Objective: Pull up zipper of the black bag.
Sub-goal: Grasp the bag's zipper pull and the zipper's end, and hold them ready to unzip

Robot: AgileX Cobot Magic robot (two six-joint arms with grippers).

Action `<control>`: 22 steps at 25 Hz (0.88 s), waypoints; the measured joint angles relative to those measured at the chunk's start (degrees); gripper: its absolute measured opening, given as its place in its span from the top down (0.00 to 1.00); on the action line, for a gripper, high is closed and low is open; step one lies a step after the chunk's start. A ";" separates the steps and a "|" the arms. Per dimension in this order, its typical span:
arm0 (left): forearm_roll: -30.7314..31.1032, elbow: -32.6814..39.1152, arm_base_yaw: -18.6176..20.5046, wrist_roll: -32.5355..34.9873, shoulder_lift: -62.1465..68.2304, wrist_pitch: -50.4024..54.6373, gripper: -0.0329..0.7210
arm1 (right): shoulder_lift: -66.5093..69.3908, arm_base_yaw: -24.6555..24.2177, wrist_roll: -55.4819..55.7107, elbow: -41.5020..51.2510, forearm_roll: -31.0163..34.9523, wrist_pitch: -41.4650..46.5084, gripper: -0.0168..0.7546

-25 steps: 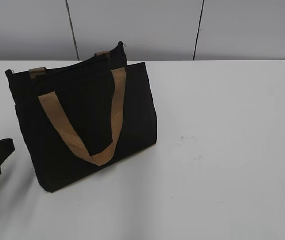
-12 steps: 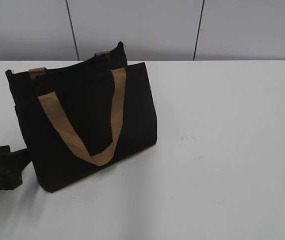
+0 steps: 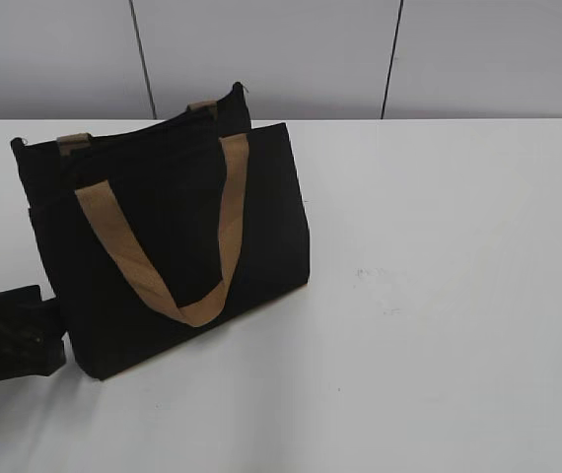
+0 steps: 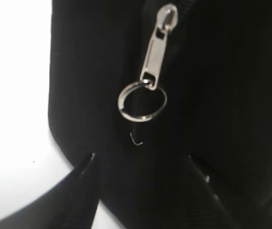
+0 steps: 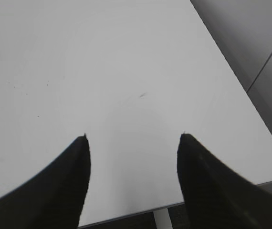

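Note:
The black bag (image 3: 177, 246) stands upright on the white table at the left, with a tan strap handle (image 3: 177, 261) hanging down its front. In the left wrist view the bag's end (image 4: 212, 95) fills the frame, and the zipper (image 4: 150, 67) shows its silver pull tab with a ring hanging from it. My left gripper (image 4: 141, 157) is open, its two fingertips spread just below the ring and close to the bag's end. In the exterior view it sits beside the bag's lower left corner (image 3: 20, 335). My right gripper (image 5: 133, 136) is open and empty over bare table.
The white table (image 3: 439, 296) extends to the right of the bag. The right wrist view shows the table's corner and edge (image 5: 269, 167) close by. A grey panelled wall (image 3: 360, 59) stands behind the table.
My left gripper has moved in from the left edge toward the bag's lower left end. The bag has not moved.

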 joint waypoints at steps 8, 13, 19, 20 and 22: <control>-0.75 -1.11 0.00 -0.02 7.53 -2.00 0.44 | 0.00 0.00 0.00 0.00 0.00 0.00 0.39; -0.94 -1.24 0.00 -0.02 7.77 -2.24 0.49 | 0.00 0.00 0.00 0.00 0.00 0.00 0.39; -1.05 -1.24 0.00 -0.02 7.77 -2.23 0.52 | 0.00 0.00 0.00 0.00 0.00 0.00 0.39; -1.05 -1.24 0.00 -0.02 7.68 -2.23 0.52 | 0.00 0.00 0.00 0.00 0.00 0.00 0.39; -1.07 -1.18 0.00 -0.02 6.46 -2.13 0.52 | 0.00 0.00 0.00 0.00 0.00 0.00 0.39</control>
